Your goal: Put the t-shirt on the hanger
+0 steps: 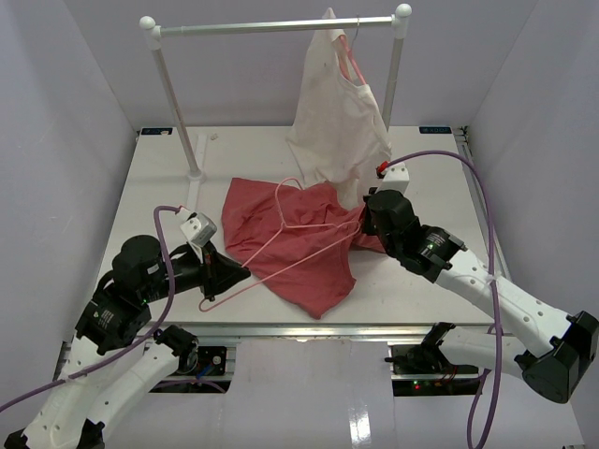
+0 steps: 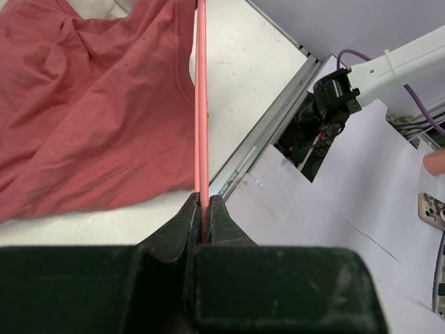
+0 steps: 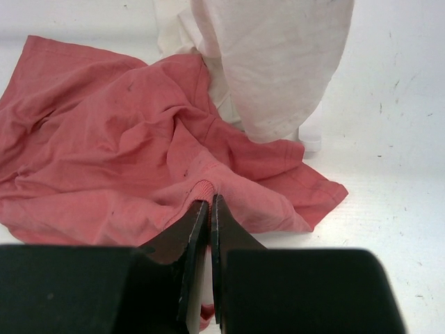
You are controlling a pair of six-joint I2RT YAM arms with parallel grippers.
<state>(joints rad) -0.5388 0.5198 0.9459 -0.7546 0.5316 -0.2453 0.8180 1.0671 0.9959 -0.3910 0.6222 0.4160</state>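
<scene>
The salmon t-shirt [image 1: 290,238] lies crumpled on the table's middle; it also shows in the left wrist view [image 2: 83,104] and the right wrist view [image 3: 104,153]. The pink wire hanger [image 1: 281,229] is held in the air above it, hook toward the back. My left gripper [image 1: 227,273] is shut on the hanger's wire [image 2: 201,125] near its lower left corner [image 2: 204,203]. My right gripper [image 1: 367,224] is shut on a ribbed edge of the t-shirt [image 3: 201,189] at its right side [image 3: 209,202].
A white clothes rack [image 1: 276,26] stands at the back. A cream garment [image 1: 337,112] hangs from it on another pink hanger, its hem touching the t-shirt. The table's front edge [image 2: 257,146] runs close to the left gripper.
</scene>
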